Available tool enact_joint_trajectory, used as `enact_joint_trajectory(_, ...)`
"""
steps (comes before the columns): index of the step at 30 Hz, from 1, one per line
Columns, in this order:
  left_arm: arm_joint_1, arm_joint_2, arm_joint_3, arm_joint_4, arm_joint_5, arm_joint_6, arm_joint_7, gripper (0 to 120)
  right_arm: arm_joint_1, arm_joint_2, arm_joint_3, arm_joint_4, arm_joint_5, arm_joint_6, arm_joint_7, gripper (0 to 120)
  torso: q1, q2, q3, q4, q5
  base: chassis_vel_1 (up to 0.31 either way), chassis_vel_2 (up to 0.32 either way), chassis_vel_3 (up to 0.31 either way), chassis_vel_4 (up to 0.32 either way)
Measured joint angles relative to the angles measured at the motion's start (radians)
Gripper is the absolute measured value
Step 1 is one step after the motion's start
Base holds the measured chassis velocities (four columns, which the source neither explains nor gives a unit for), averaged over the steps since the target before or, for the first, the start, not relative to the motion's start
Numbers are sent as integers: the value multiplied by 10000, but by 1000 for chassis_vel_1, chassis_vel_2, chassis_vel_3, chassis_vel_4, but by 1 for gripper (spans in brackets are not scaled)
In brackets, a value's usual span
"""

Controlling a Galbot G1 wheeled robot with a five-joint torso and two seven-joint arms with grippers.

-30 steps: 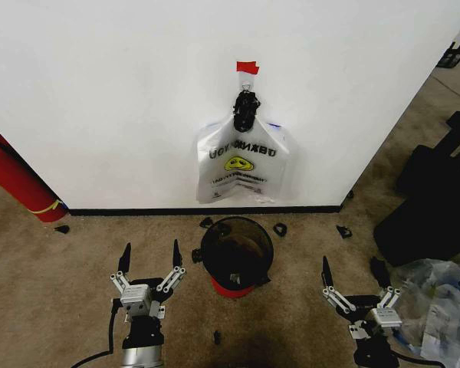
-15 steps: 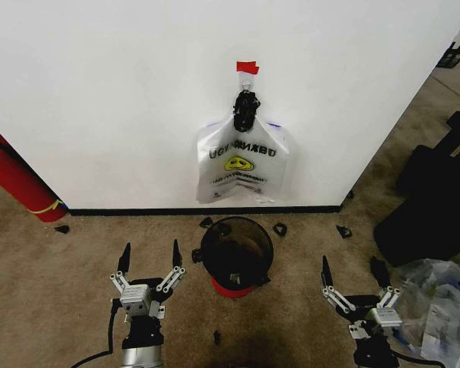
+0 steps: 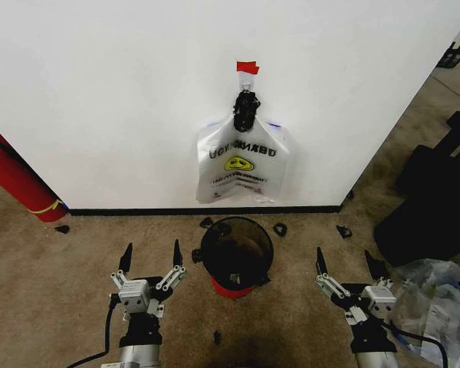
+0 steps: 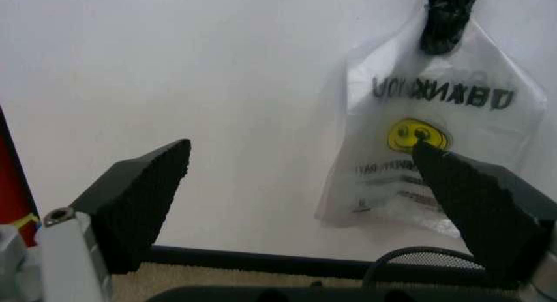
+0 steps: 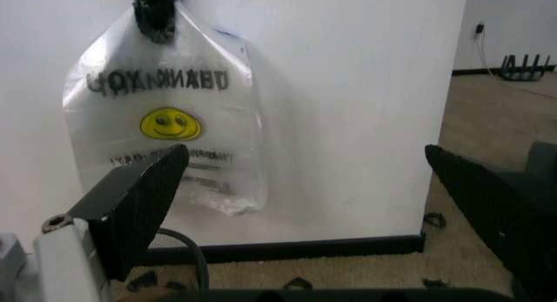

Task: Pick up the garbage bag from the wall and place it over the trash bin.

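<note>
The garbage bag (image 3: pixel 242 164), printed with a yellow smiley, hangs on the white wall at upper centre, above the trash bin (image 3: pixel 236 254) on the carpet. Left claw (image 3: pixel 150 259) and right claw (image 3: pixel 345 265) flank the bin low in the frame, both spread wide, well below the bag.

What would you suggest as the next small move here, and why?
Probably raise the right claw toward the garbage bag: it hangs on the wall behind the trash bin, while this claw and the left claw sit open, low beside the bin.
</note>
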Motion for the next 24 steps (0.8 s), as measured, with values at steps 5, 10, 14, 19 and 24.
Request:
enact_joint_trajectory(5,-127,-11,31,81,-7,0,44,100,45,-93,73,4,153,-102,-71,100,0,0,0,0,0,0,0,0,0)
enact_joint_trajectory(10,-240,-15,30,162,-22,26,49,100,90,-196,140,106,416,-426,-167,100,0,0,0,0,0,0,0,0,0)
enact_joint_trajectory(14,-256,-13,23,175,-23,82,51,100,142,-256,152,173,630,-716,-204,100,0,0,0,0,0,0,0,0,0)
enact_joint_trajectory(19,-235,-68,16,194,-21,74,71,100,244,-341,152,187,765,-905,-245,100,0,0,0,0,0,0,0,0,0)
enact_joint_trajectory(24,-213,-114,18,225,34,32,99,100,299,-377,152,119,790,-906,-290,100,0,0,0,0,0,0,0,0,0)
